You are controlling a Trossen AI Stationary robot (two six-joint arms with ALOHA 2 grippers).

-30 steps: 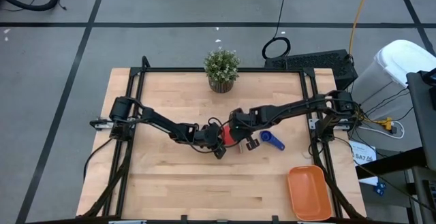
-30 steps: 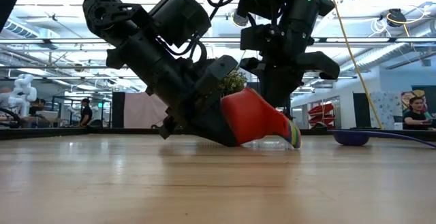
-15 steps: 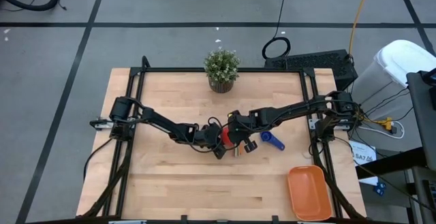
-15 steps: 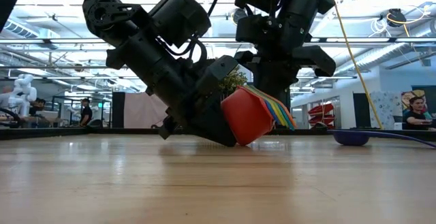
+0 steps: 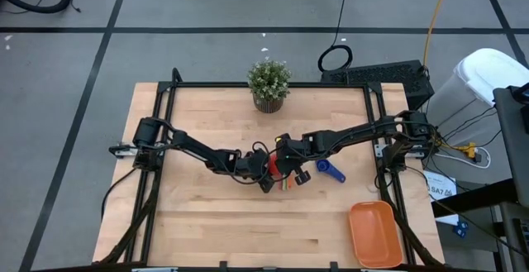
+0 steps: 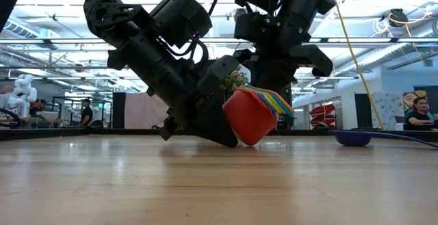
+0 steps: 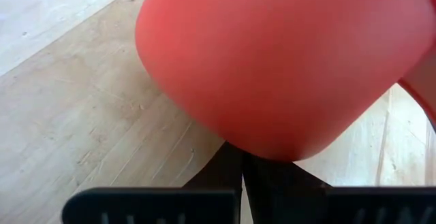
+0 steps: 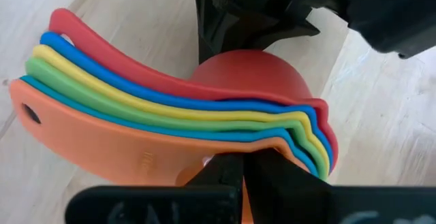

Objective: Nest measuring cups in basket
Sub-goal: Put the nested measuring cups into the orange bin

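A nested stack of measuring cups (image 6: 250, 117) sits at mid-table, with red outermost and blue, yellow, green, light blue and orange inside. The handles (image 8: 129, 94) fan out to one side. My left gripper (image 5: 265, 176) is shut against the red bowl from the table's left. My right gripper (image 5: 286, 173) is shut on the stack from the right. A dark blue cup (image 5: 331, 169) lies by itself on the table to the right. The orange basket (image 5: 376, 233) stands at the near right corner. My left gripper comes in slanting down from the table's left. Its shut fingers (image 7: 244, 176) meet the rounded outside of the red bowl (image 7: 272, 115). The bowl hides the fingertips, so I cannot tell whether anything is pinched. My right gripper reaches down from the right, and its fingers (image 8: 225, 173) close on the orange inner cup (image 8: 170, 156) where handle meets bowl. The stack is tilted, its handles pointing right and slightly down. I cannot tell whether the red bottom (image 6: 248, 141) touches the table or hovers just over it.
A small potted plant (image 5: 269, 84) stands at the far edge. Bare wood lies in front of the arms and toward the near left. Black frame rails (image 5: 157, 140) run along both sides. People stand in the room far behind the table.
My right gripper has moved a little toward the table's left, closer to the left gripper. The stack has tipped with it. The handles, which slanted down to the table on the right, have swung up clear of it, while the red bowl stayed against the left gripper.
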